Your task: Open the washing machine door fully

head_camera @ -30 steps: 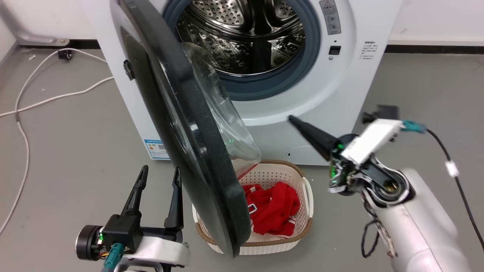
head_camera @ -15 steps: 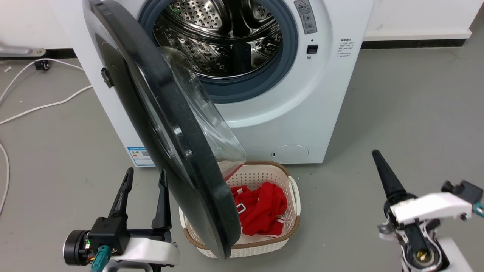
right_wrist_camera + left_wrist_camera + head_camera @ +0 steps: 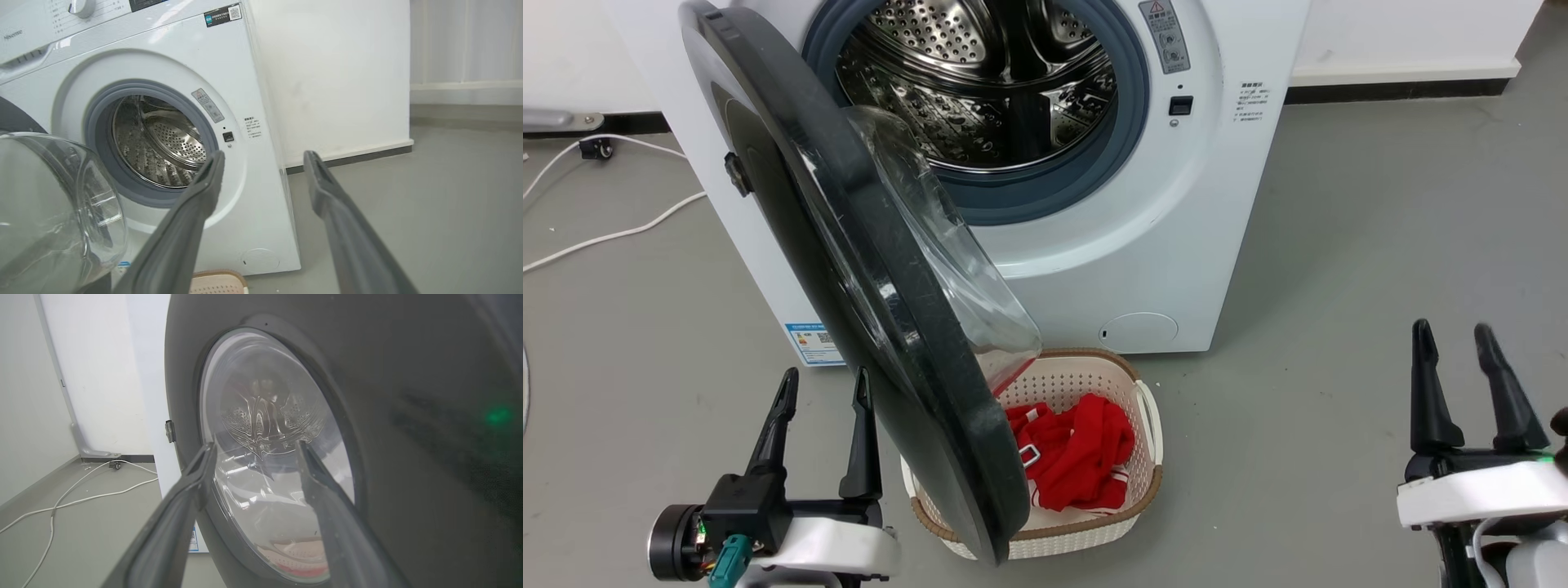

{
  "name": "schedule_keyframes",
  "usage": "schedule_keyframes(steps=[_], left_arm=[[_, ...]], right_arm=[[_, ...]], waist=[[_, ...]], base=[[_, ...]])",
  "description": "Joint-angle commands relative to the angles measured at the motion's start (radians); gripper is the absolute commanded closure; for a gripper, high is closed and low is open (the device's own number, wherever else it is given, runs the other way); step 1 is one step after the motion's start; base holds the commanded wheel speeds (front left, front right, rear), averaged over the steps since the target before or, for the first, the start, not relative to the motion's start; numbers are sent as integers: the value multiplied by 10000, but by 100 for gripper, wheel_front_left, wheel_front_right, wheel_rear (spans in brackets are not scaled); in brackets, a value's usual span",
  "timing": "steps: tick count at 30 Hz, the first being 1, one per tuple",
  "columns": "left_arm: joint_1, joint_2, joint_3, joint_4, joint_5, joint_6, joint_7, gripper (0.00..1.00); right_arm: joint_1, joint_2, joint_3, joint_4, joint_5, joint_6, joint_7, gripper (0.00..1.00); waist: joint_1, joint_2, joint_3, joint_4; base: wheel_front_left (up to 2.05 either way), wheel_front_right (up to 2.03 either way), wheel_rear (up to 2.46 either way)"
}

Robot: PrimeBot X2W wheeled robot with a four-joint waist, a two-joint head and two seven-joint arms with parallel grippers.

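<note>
Right tool [image 3: 1452, 328] lower now, arm [image 3: 1532, 565] half off-frame

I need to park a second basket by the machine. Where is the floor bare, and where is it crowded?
Bare: the floor right of the washing machine, bordered by the wall skirting behind and the right gripper in front. Crowded: before the drum, where the washing machine door overhangs the laundry basket of red clothes, with the left gripper beside it.

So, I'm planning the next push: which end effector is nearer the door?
The left end effector: it is open, just beside the black outer face of the washing machine door. The right end effector, also open, stands far off to the right.
</note>
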Motion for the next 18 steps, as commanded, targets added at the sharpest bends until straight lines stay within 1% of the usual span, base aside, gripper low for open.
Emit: schedule_keyframes(steps=[1, 2, 5, 7, 9, 11, 14, 18], left_arm=[[24, -1, 26, -28, 57, -20, -24, 0], [33, 1, 40, -32, 52, -23, -24, 0], [44, -1, 54, -24, 55, -32, -24, 0], [51, -1, 68, -24, 71, -57, -24, 0], [60, 1, 83, -27, 77, -75, -24, 0], [51, -1, 96, -41, 80, -79, -24, 0], [21, -1, 110, -40, 86, -91, -24, 0], [-12, -1, 123, -41, 71, -84, -24, 0]], right_arm=[[305, 275, -224, -618, -1132, -5, -22, 0], [439, 369, -329, -1003, -1881, -3, -22, 0], [807, 652, -415, -1868, -3328, -3, -20, 0], [1071, 759, -390, -2269, -4024, -5, -21, 0], [1321, 834, -339, -2532, -4378, -5, -20, 0], [1564, 882, -245, -2640, -4381, -5, -14, 0], [1891, 884, -149, -2446, -3863, -5, 22, 0], [2033, 890, -34, -2346, -3677, -5, 2, 0]], waist=[[0, 0, -6, -3], [0, 0, -11, -8], [0, 0, -19, -13], [0, 0, -20, -15], [0, 0, -17, -18], [0, 0, -3, -27], [0, 0, 4, -35], [0, 0, 6, -43]], base=[[0, 0, 0], [0, 0, 0], [0, 0, 0], [0, 0, 0], [0, 0, 0], [0, 0, 0], [0, 0, 0], [0, 0, 0]])
